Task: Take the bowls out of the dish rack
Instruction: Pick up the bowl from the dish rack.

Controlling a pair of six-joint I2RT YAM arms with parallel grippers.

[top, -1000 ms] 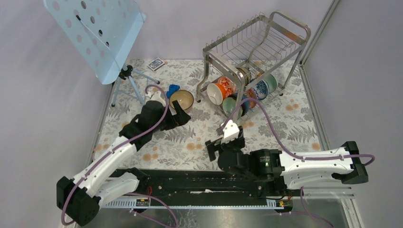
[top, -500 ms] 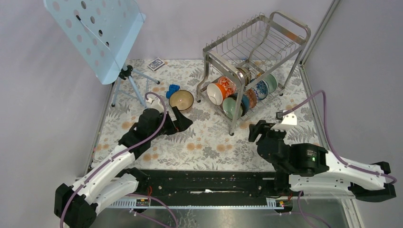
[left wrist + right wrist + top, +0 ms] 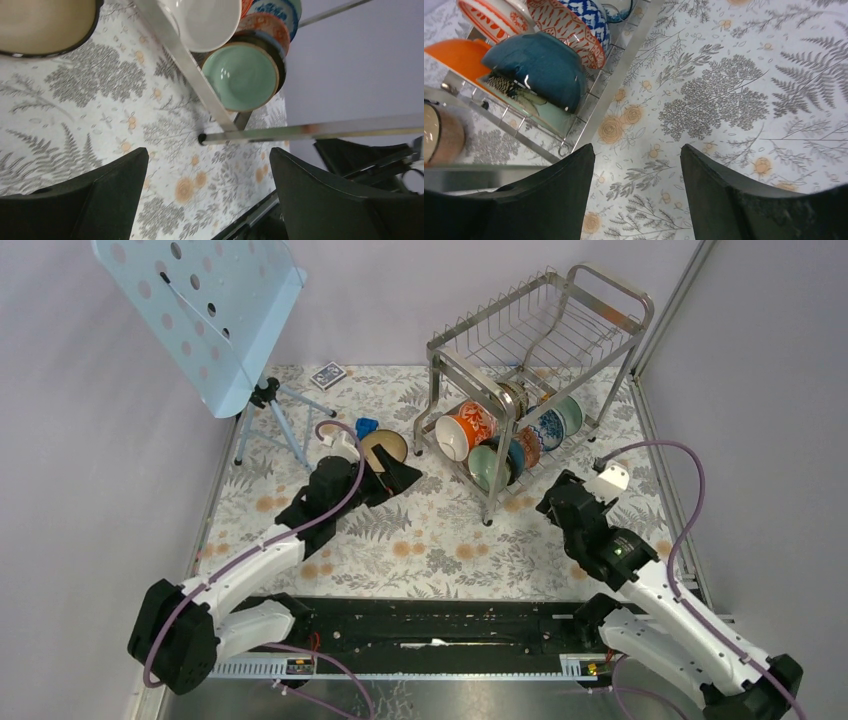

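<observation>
Fern-and-flower tablecloth (image 3: 430, 540) on a table, with pale lilac walls around it.

Top view:
- The dish rack (image 3: 520, 332) stands far right, with bowls on edge in its lower tier.
- The orange-red bowl (image 3: 468, 428) is front left, the pale green bowl (image 3: 487, 465) just nearer, and the blue-and-white bowl (image 3: 548, 427) further back.
- The brown bowl (image 3: 380, 447), tan inside, sits upright on the cloth left of the rack, outside it.
- The left gripper (image 3: 397, 478) is at that bowl's near edge and partly covers it. Its jaws are spread and hold nothing.
- The right gripper (image 3: 553, 502) is well above the table by the rack's near right corner, also parted and empty.
- The pale blue music stand (image 3: 205, 310) is far left and the card deck (image 3: 327, 374) is at the back.

Left wrist view:
- The left fingers (image 3: 95, 200) are wide apart over the cloth with nothing between them.
- The brown bowl's rim shows top left.
- The pale green bowl faces the camera behind a rack tube.

Right wrist view:
- The right fingers (image 3: 549, 200) are parted with only cloth between them.
- A dark blue-green bowl (image 3: 541, 67) and red-patterned bowls lean in the rack just beyond the fingertips, apart from them.
</observation>
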